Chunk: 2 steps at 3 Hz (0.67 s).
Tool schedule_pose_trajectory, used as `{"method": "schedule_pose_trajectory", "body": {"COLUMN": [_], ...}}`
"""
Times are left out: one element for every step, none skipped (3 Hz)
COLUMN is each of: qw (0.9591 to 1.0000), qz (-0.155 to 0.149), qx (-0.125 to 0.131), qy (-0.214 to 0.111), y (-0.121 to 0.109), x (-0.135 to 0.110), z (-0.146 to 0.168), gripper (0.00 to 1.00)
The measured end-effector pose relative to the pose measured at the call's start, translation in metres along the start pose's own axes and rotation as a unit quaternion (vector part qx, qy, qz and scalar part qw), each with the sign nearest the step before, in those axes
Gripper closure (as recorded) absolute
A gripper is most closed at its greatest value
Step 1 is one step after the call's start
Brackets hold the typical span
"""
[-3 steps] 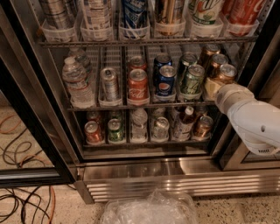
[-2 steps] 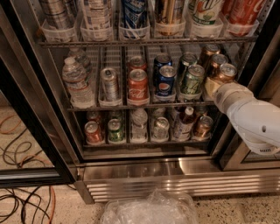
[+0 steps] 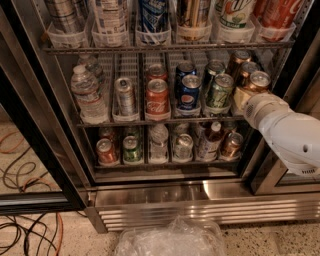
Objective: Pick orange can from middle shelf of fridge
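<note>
The fridge [image 3: 200, 192] stands open in front of me. Its middle shelf [image 3: 135, 121] is a wire rack with clear lane trays. Three orange cans stand in the rightmost lane, one behind the other: the front one [image 3: 258, 80], the second [image 3: 248, 68] and the third [image 3: 240, 56]. My white arm comes in from the right. Its gripper [image 3: 246, 100] is at the lower body of the front orange can and hides that part of it.
On the same shelf, from the left, stand a water bottle [image 3: 87, 92], a silver can [image 3: 125, 95], a red Coca-Cola can [image 3: 157, 95], a Pepsi can [image 3: 190, 92] and a green can [image 3: 219, 91]. Tall cans [image 3: 152, 15] stand above. Cables [image 3: 25, 230] and a plastic bag [image 3: 170, 240] lie on the floor.
</note>
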<state>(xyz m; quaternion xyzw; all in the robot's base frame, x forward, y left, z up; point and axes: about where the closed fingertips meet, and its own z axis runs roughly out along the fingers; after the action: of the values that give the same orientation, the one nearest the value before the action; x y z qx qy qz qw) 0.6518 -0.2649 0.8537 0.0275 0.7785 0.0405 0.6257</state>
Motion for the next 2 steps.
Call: {"method": "schedule_pose_trajectory", "body": {"qw": [1.0000, 1.0000], "qz": [0.000, -0.003], "qx": [0.000, -0.007], "qy": [0.000, 0.001], "y": [0.0000, 0.0037], "x": [-0.0002, -0.0013], "z": [0.0007, -0.0021], "gripper": [1.00, 1.00]}}
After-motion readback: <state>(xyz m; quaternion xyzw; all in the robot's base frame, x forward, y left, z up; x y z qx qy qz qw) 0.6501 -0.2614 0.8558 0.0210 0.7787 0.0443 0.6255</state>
